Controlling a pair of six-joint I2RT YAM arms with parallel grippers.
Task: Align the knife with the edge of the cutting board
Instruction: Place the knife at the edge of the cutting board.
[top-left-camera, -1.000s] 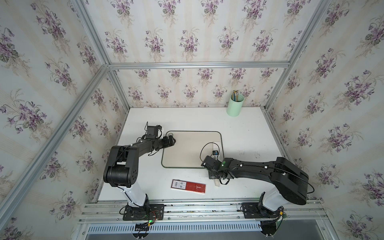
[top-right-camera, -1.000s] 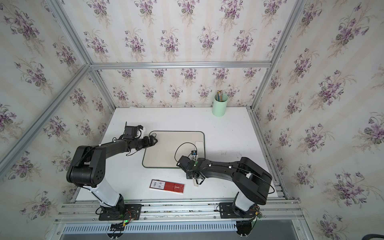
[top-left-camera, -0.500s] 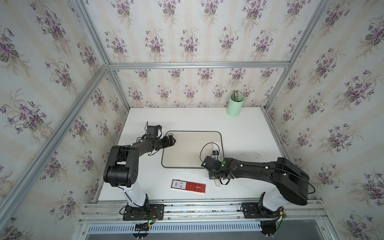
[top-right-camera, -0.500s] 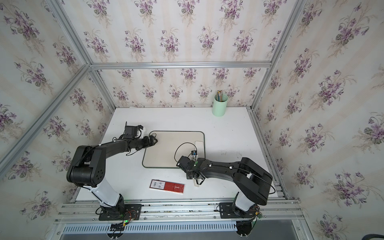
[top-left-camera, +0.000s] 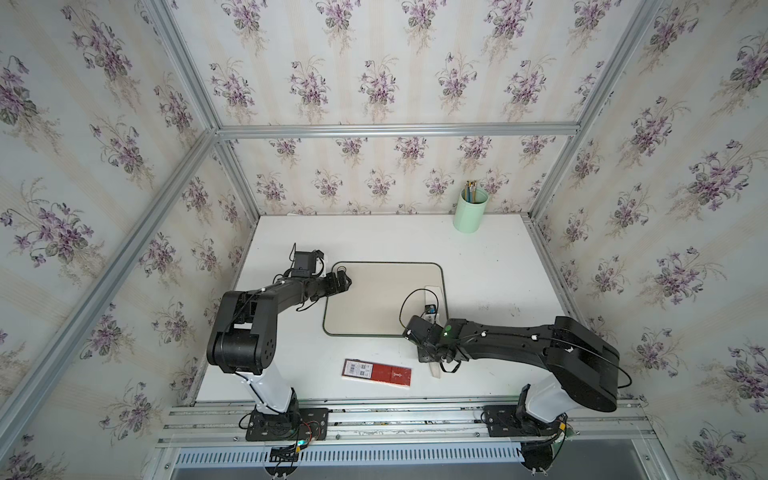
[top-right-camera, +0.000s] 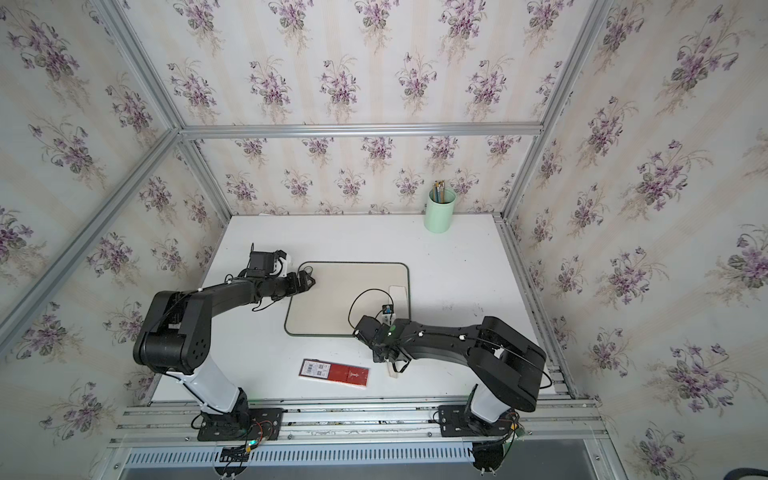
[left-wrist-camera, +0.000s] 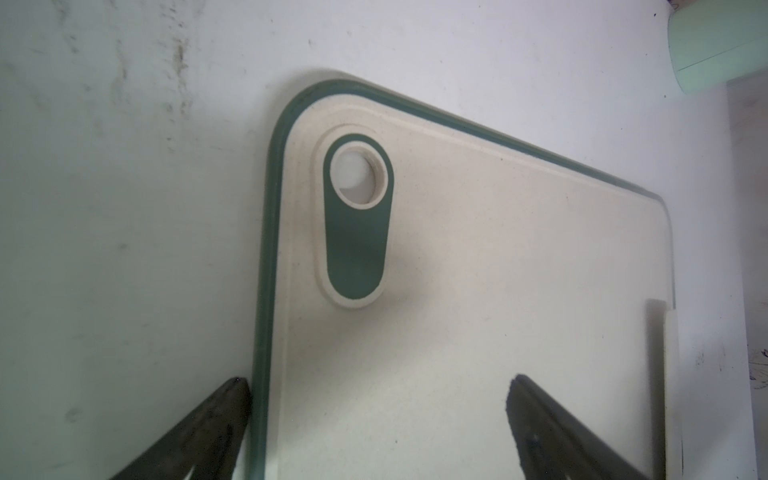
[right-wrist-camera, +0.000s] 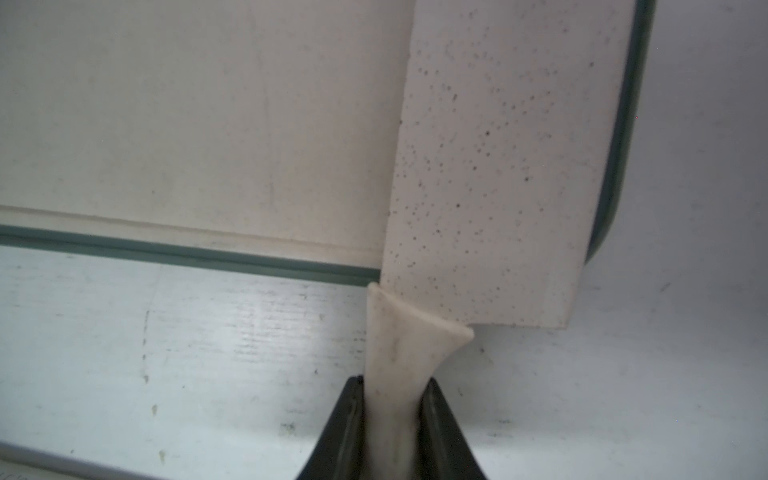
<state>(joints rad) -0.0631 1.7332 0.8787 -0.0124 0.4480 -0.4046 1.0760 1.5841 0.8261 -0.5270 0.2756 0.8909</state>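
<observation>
Right wrist view: the white cleaver-like knife with a broad speckled blade (right-wrist-camera: 498, 166) is seen lying with its long axis along a short side of the large beige cutting board with a thin dark green rim (right-wrist-camera: 187, 124). The blade lies close beside that rim and points away from the robot, and the cream handle overhangs the board's near edge above the white bench (right-wrist-camera: 166, 353). The handle is pinched between the narrowly set fingers of the right end effector (right-wrist-camera: 392, 386). That grip is hidden under the arm in both top views, where only the blade's far end and the handle tip are shown. In the left wrist view the left end effector (left-wrist-camera: 378, 382) is seen spread wide and empty. One finger is beside the opposite rim and the other is over the board.
</observation>
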